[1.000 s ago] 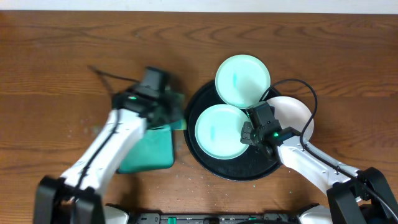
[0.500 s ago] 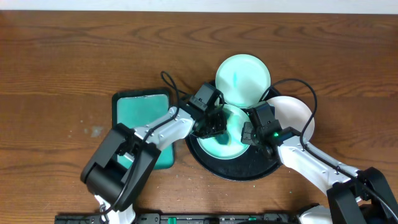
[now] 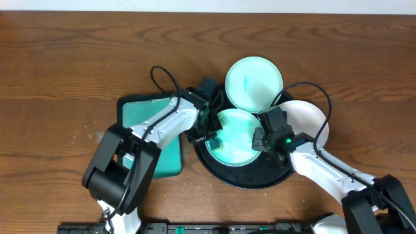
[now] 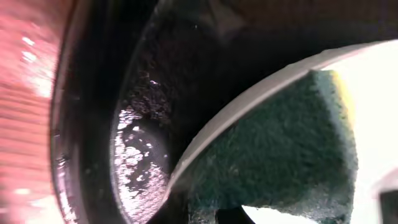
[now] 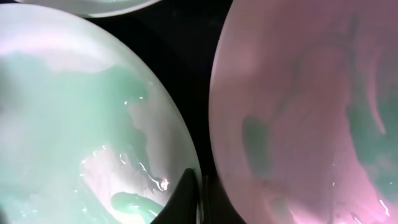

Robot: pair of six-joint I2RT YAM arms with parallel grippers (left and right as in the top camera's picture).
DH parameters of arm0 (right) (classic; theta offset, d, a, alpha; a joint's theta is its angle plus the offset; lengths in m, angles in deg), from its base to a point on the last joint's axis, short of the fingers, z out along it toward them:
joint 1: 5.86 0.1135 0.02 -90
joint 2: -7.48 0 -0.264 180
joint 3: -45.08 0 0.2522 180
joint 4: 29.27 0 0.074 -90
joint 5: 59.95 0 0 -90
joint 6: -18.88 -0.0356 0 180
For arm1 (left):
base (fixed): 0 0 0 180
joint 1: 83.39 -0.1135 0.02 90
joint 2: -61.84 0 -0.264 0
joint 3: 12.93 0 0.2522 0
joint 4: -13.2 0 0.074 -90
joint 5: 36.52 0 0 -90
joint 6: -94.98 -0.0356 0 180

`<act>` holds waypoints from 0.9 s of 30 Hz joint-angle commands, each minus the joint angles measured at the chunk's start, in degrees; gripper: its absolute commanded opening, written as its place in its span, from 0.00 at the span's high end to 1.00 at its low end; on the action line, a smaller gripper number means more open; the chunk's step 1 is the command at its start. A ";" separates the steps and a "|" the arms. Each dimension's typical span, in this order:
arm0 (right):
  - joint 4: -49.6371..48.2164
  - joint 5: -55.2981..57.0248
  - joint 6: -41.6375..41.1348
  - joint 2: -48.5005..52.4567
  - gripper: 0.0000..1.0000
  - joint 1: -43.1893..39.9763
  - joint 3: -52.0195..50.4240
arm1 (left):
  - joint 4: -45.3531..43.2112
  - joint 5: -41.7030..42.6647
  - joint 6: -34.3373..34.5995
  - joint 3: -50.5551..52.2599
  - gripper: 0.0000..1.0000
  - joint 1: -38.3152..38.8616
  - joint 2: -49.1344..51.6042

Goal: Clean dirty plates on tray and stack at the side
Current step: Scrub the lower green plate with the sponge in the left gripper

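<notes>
One plate (image 3: 234, 136) under left tool (image 3: 207, 130) (with sponge (image 4: 273, 155))

Dark brown wood-grain table (image 3: 58, 58) fills the view – even light; pale strip along top edge.

Overhead view evenly lit, bright, sharp; soft light coming from above, only faint shadows lying under arms on wood table (image 3: 58, 58). Glossy black tray (image 3: 214, 170) showing little glare here. Left wrist view very close and blurring: table edge blowing out pinkish-red at left, tray (image 4: 140, 93) dark with speckled wet highlights glinting, green sponge (image 4: 273, 155) soft-focused, plate (image 4: 379, 93) overexposing to white. Right wrist view also close, soft: aqua plate (image 5: 68, 118) carrying small specular glints, white plate (image 5: 311, 106) taking pink cast.
</notes>
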 commanded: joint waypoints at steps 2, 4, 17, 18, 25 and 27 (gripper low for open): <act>0.37 3.58 -0.07 0.70 0.99 -0.13 -0.42 | 2.38 -16.50 -3.54 -0.02 0.93 -1.05 2.62; 0.35 3.56 -0.09 0.70 0.99 -0.13 -0.42 | 0.98 -13.90 -4.20 0.24 0.93 -0.11 2.86; 0.59 3.56 -0.09 0.70 0.99 -0.13 -0.42 | -16.52 16.37 -12.31 1.09 0.91 10.14 7.43; 0.61 3.56 -0.07 0.70 0.99 -0.13 -0.42 | -16.52 16.59 -12.44 1.01 0.91 10.14 7.43; 0.63 3.56 -0.07 0.70 0.99 -0.13 -0.42 | -17.35 18.29 -12.98 0.85 0.91 9.55 7.43; 0.83 3.58 -0.07 0.70 0.99 -0.13 -0.42 | -15.04 16.83 -12.48 0.66 0.93 9.18 7.39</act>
